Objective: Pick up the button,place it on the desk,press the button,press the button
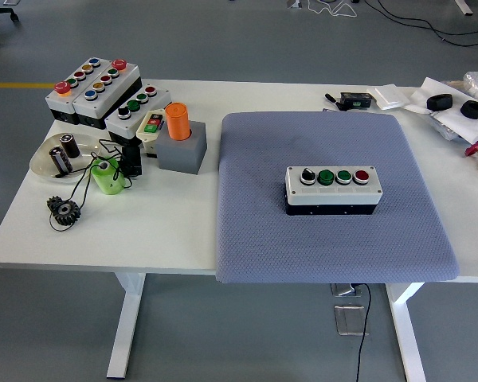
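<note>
Head view shows no robot hand or fingers, so their state cannot be told; the button box (332, 189) lies alone near the middle of the grey mat (255, 231), which reaches the white table's (167, 231) near edge. It carries four controls: one black knob, two green buttons, one red. Three more button boxes (95, 83) crowd the table's far left corner.

Four button boxes stand on the table: one four-button box (332, 189) on the grey mat (255, 231), and three more (61, 93) (105, 80) (137, 106) grouped at the far left. There is one orange cylinder (178, 121), one green cylinder (106, 176), one small switch box (151, 123), two black gears (64, 210), and one round dish (41, 162).
</note>
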Tool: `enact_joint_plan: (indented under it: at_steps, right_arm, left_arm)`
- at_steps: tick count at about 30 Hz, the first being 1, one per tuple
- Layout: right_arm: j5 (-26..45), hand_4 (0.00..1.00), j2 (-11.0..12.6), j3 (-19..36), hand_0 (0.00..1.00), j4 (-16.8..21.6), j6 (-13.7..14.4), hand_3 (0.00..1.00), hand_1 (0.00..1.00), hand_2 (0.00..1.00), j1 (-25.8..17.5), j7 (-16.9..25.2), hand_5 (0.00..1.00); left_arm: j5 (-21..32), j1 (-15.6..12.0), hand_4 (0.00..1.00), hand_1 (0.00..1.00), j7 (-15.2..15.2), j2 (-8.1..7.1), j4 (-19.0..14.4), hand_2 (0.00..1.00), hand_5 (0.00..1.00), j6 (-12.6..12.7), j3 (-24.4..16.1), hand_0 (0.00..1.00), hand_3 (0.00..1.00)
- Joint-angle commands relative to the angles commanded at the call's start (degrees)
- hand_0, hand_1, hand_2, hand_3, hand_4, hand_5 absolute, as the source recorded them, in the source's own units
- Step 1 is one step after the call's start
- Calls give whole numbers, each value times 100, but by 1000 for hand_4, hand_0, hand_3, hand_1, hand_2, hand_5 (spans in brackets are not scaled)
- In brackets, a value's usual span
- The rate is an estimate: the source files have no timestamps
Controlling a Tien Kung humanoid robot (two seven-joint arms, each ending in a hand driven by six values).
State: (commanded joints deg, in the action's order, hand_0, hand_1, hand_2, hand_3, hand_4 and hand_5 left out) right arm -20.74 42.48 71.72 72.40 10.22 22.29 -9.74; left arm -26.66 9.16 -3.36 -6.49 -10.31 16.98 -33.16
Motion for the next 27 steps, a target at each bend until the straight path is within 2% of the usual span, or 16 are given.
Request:
enact_joint_plan:
  at_steps: [2,3,14,15,20,21,26,27]
  right_arm:
    - [3,565,26,-12,745,10,-16,822,719,765,3,-71,590]
    - [0,554,35,-12,730,17,-15,844,693,766,-1,-87,632]
    - [129,547,16,-56,719,-104,83,841,669,758,37,-151,654]
    - [135,540,16,-76,624,-102,102,835,601,714,58,-150,671]
    - [157,540,32,-191,624,-89,136,835,601,714,128,-181,671]
    - [160,536,46,-202,570,-83,129,827,571,697,121,-197,701]
    - [239,536,88,-190,570,-78,101,827,571,697,93,-174,701]
    - [255,532,91,-185,602,-78,91,815,594,707,91,-160,709]
  left_arm:
    - [-33,5,302,701,-12,-6,0,719,998,-2,-4,643,551]
    - [-56,5,305,701,-18,-8,0,719,998,-2,-17,644,553]
    - [18,-66,305,701,9,-14,0,716,998,-1,63,644,551]
    - [21,-67,306,701,10,-11,0,716,998,-2,75,644,550]
    - [-33,-62,306,701,-11,3,0,716,998,-11,73,644,550]
    - [-17,-62,306,699,-7,6,0,716,998,-10,82,644,551]
    - [-3,-60,306,699,-1,20,0,716,998,-6,75,644,551]
    - [-6,-59,306,699,-2,22,0,716,998,-6,70,644,551]
